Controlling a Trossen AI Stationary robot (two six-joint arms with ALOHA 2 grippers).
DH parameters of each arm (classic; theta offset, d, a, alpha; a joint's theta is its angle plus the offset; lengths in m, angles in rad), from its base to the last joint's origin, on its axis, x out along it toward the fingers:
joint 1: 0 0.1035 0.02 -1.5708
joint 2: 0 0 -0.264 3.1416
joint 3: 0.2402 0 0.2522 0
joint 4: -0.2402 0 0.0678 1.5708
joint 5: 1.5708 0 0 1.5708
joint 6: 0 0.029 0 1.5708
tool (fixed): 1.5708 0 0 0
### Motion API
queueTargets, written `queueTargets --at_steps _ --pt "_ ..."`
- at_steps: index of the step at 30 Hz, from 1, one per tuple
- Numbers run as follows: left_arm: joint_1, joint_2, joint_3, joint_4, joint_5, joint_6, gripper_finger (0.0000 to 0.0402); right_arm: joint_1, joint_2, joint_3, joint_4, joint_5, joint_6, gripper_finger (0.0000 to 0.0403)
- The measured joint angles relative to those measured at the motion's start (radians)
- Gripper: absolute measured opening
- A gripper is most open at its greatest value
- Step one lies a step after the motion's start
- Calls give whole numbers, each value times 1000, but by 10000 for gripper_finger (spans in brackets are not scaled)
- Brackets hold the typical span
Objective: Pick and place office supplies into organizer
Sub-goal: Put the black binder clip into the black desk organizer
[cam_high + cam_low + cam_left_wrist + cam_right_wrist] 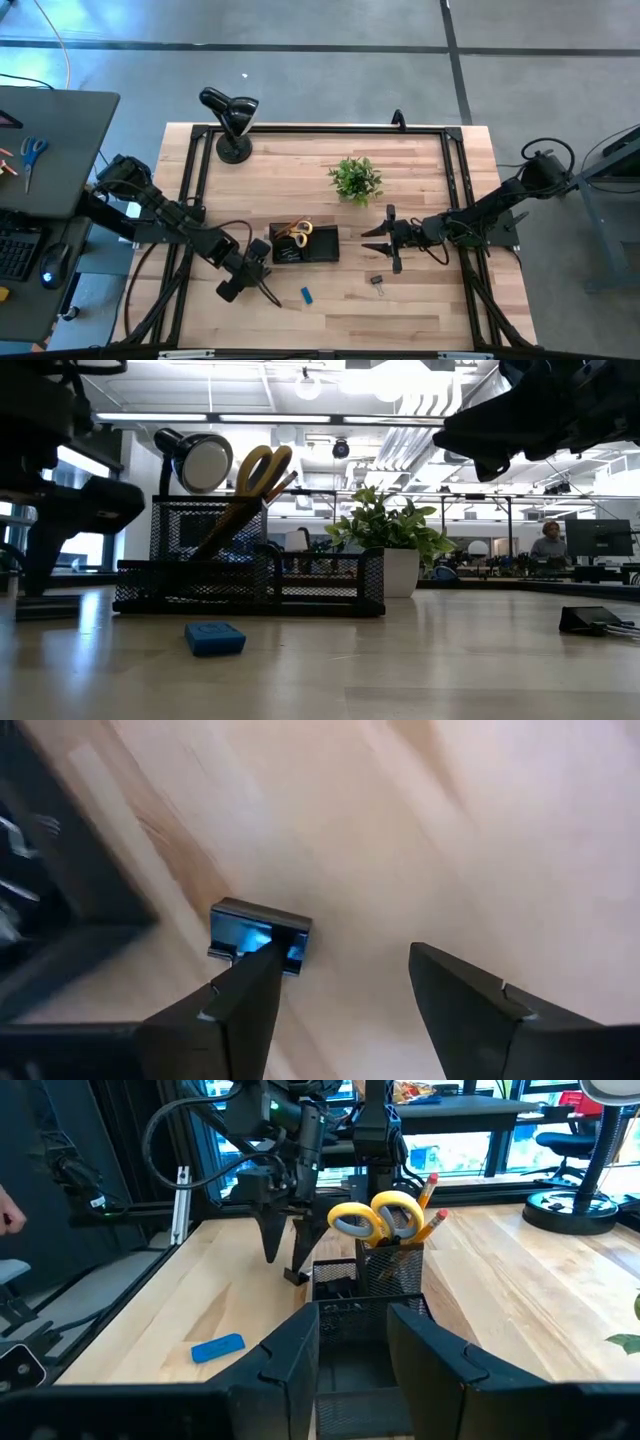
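The black mesh organizer [322, 247] stands mid-table with yellow-handled scissors [375, 1218] and orange pencils [432, 1190] upright in its cup. Left of it, my left gripper [345, 960] points steeply down, open, over a small black binder clip [255, 925] lying flat on the wood. The clip sits just past one fingertip [262, 970], not between the two. A blue eraser [307, 295] and another binder clip [377, 283] lie nearer the front edge. My right gripper [355, 1325] hangs level just right of the organizer, open and with nothing between its fingers.
A potted plant [355, 178] stands behind the organizer, and a black gooseneck lamp [232, 120] at the far left corner. A black frame [455, 170] runs along the table's sides. Bare wood lies toward the front edge around the eraser.
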Motion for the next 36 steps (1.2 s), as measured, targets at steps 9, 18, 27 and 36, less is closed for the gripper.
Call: queueTargets --at_steps 9,18,27,36 --pt "-37 -18 -2 -10 247 -152 209 0 0 0 -2 0 0 116" --pt "-37 -31 19 -32 167 -151 209 0 0 0 -1 0 0 116" --pt "-37 -34 86 -110 51 -140 209 0 0 0 -1 0 3 116" --pt "-38 -18 32 -73 42 -124 209 3 0 0 -2 0 7 116"
